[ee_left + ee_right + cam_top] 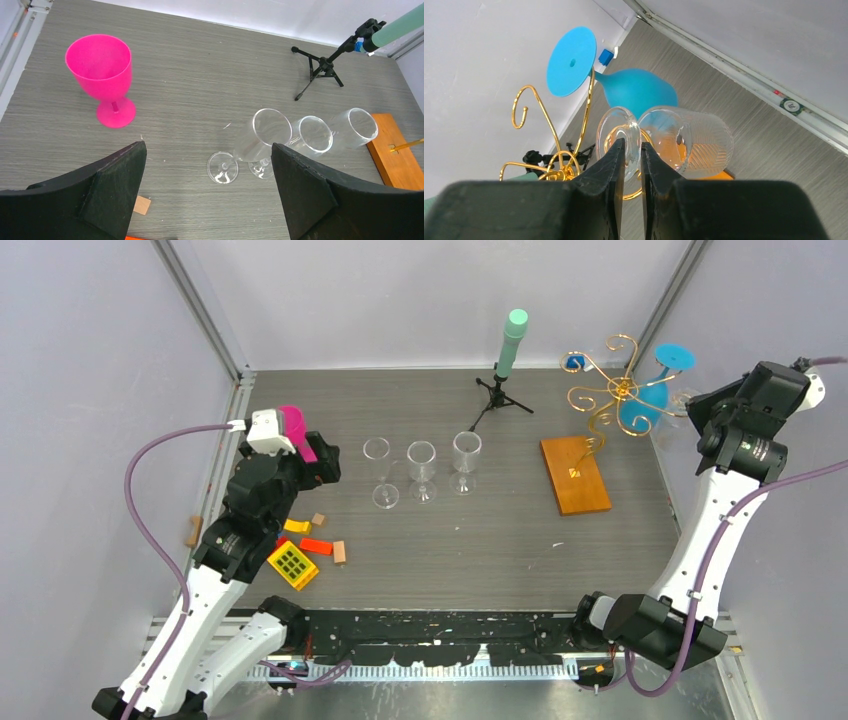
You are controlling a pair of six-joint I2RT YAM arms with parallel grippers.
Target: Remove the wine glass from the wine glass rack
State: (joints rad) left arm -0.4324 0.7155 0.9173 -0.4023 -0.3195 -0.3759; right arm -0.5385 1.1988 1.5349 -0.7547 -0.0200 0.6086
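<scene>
Clear wine glass, stem mostly hidden

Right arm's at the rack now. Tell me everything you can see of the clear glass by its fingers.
The clear wine glass is transparent, with a ribbed bowl, short stem and round foot. It hangs upside down at the gold rack, foot nearest the wrist camera, bowl pointing away. The right gripper brackets the stem by the foot; contact is unclear. A blue glass is behind it.
</scene>
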